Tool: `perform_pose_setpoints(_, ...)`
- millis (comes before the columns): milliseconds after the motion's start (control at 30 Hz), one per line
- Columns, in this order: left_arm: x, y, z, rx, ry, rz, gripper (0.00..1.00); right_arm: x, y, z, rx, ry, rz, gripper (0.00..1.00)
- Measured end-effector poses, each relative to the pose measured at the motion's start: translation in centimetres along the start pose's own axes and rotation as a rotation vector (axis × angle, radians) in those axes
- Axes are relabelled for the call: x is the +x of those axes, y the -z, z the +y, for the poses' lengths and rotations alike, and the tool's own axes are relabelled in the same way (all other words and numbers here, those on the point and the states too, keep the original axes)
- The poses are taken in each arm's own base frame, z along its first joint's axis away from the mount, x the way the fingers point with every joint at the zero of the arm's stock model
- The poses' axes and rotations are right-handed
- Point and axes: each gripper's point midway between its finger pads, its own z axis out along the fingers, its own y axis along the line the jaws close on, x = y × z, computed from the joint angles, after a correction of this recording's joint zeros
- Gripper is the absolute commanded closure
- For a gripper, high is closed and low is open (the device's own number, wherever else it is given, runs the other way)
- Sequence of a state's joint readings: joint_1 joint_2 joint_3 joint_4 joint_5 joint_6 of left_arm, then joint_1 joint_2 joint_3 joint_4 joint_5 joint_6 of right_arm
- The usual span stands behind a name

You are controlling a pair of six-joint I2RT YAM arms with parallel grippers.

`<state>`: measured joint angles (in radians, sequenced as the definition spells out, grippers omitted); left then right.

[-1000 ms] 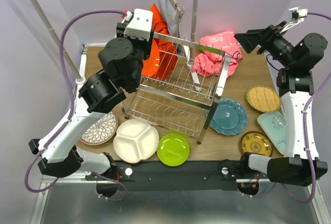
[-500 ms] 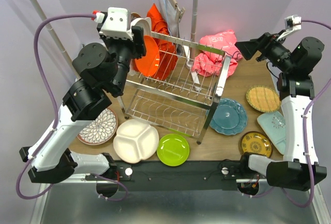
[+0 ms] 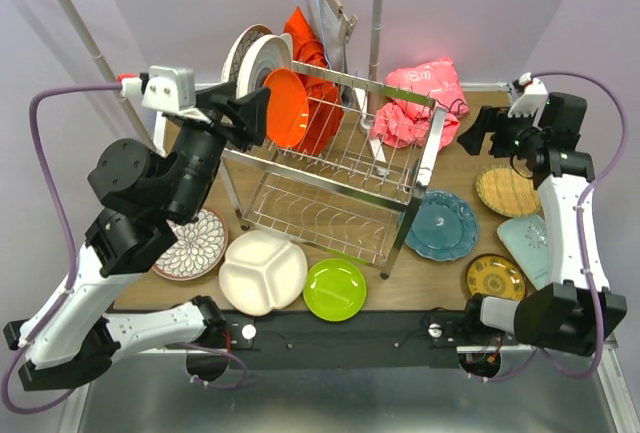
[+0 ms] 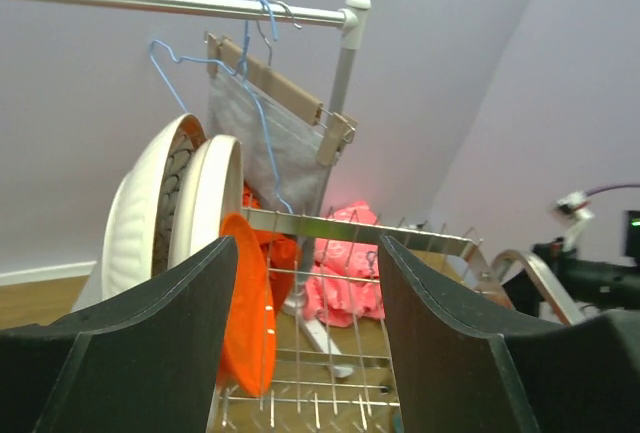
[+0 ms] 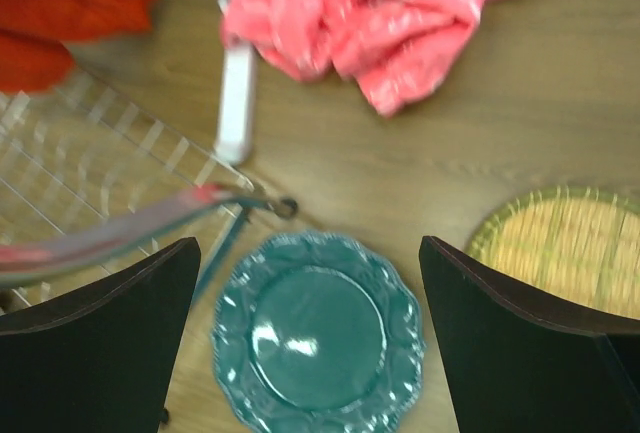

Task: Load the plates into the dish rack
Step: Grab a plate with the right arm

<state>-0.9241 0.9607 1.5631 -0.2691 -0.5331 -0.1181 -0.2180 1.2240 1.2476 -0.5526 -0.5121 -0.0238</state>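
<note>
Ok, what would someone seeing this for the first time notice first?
The shiny dish rack in the middle of the table, with an orange plate and two white plates standing on edge at its far left end. Then the hot-pink cloth behind its right end, and the lime green plate lying flat at the near edge.
</note>
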Motion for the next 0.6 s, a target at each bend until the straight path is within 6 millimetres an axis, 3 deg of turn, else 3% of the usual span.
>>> perform_pose_setpoints(233,1.3,3.4,1.0,0.032,0.149,-0.003,0.32,7.3,-2.2,-2.5,-0.005,0.052,0.285,0.00)
perform_pose_setpoints(333,0.8,4.7,1.5,0.035,0.205,-0.021,0.33,9.5,-2.8,-3.0,-0.032,0.070,0.373,0.00)
perform_pose_setpoints(467,0.7,5.4,1.7,0.036,0.252,-0.025,0.32,12.5,-3.8,-3.7,-0.074,0.079,0.481,0.00)
perform_pose_setpoints(600,2.4,5.2,1.7,0.028,0.247,0.018,0.32,14.9,-5.1,-4.3,-0.127,0.067,0.575,0.00)
